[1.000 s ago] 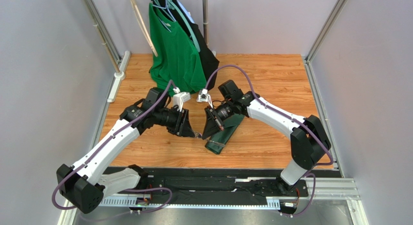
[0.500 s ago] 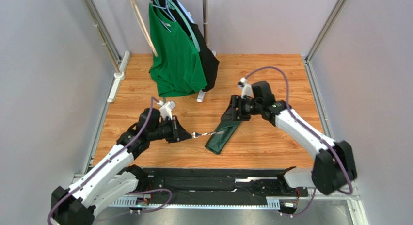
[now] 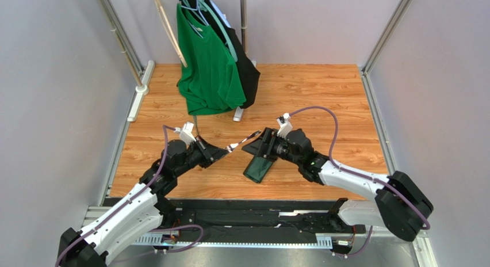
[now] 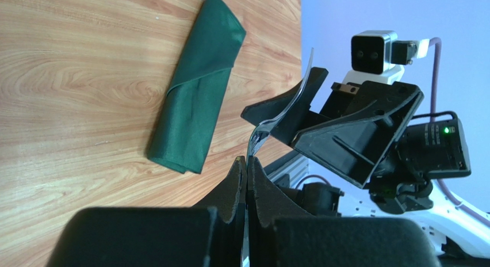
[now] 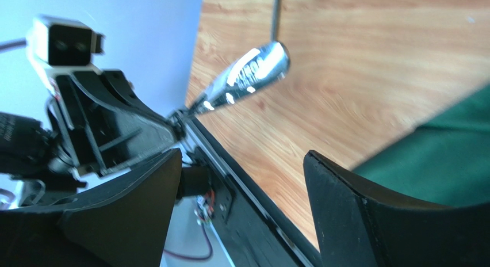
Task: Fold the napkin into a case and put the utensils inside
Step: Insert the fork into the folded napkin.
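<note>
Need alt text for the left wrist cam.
The left gripper, jaws shut, holds a silver fork out toward the open right gripper. A folded dark green napkin lies flat on the wooden table beside them.

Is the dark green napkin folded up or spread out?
Folded. The napkin lies on the table as a narrow wrapped pouch.

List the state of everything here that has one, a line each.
left hand: shut on the utensil.
right hand: open, empty.
utensil: held off the table, handle toward the right hand.
napkin case: folded, lying flat on the table.
green T-shirt: hanging.
black garment: hanging behind the T-shirt.
</note>
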{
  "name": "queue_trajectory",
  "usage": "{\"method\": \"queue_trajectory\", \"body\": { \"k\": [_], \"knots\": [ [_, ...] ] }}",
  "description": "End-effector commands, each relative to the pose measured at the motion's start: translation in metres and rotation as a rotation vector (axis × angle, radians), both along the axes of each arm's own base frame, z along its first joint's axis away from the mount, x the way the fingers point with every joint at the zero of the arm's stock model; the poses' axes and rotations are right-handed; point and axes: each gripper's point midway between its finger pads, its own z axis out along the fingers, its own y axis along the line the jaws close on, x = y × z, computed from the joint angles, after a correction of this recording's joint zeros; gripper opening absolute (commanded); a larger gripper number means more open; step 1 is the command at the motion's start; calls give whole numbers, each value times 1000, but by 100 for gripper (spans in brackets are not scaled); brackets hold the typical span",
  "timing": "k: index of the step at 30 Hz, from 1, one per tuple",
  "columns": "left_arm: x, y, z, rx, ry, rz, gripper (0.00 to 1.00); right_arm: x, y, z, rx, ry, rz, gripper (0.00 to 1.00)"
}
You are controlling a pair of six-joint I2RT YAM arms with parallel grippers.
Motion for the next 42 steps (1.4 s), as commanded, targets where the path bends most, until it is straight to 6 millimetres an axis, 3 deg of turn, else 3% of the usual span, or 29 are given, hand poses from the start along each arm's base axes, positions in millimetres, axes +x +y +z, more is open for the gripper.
{"method": "queue_trajectory", "body": {
  "k": [1, 5, 7, 8, 11, 12, 13, 14, 15, 16, 18, 19, 22, 26, 32, 34, 38, 40, 41, 42],
  "knots": [
    [5, -1, 19, -89, -20, 43, 0, 31, 22, 63, 200, -147, -95, 81],
    [1, 0, 18, -108, -8, 42, 0, 37, 34, 60, 208, -142, -86, 79],
    [1, 0, 17, -115, 1, 46, 0, 41, 42, 69, 237, -150, -72, 73],
    [1, 0, 18, -119, 0, 45, 0, 44, 47, 62, 224, -135, -67, 71],
    [-2, -1, 15, -117, 9, 30, 0, 44, 60, 66, 245, -141, -15, 37],
    [-2, 0, 13, -111, 12, 33, 0, 43, 62, 68, 256, -146, -3, 12],
    [-4, -1, 12, -104, 5, 14, 0, 40, 62, 66, 253, -140, 23, 0],
    [-10, -3, 17, -106, -2, -46, 2, 41, 60, 64, 242, -129, 30, 0],
    [-14, -3, 8, -48, -4, -99, 14, 39, 59, 62, 229, -129, 49, 0],
    [-17, -3, 6, -18, 0, -136, 38, 37, 54, 54, 187, -140, 94, 0],
    [-21, -6, 6, 29, -15, -228, 53, 26, 51, 45, 157, -137, 191, 0],
    [-22, -7, 3, 34, -9, -253, 58, 29, 46, 42, 147, -141, 210, 0],
    [-26, -21, 5, -16, -32, -366, 59, 21, 39, 44, 179, -160, 268, 0],
    [-33, -35, 0, -58, -2, -494, 54, 17, 36, 50, 181, -186, 289, 0],
    [-27, -45, 2, -110, -21, -534, 48, 16, 39, 48, 197, -174, 312, 0],
    [-25, -45, -2, -106, -7, -529, 37, 14, 40, 48, 205, -174, 321, 0],
    [-25, -45, -8, -104, 7, -528, 28, 11, 39, 50, 220, -168, 326, 0],
    [-24, -46, -10, -99, 15, -528, 13, 11, 38, 48, 221, -162, 322, 0],
    [-24, -45, -16, -87, 38, -525, 0, 11, 37, 50, 218, -171, 319, 0],
    [-24, -44, -21, -78, 61, -516, 0, 17, 31, 34, 158, -107, 280, 0]
  ]
}}
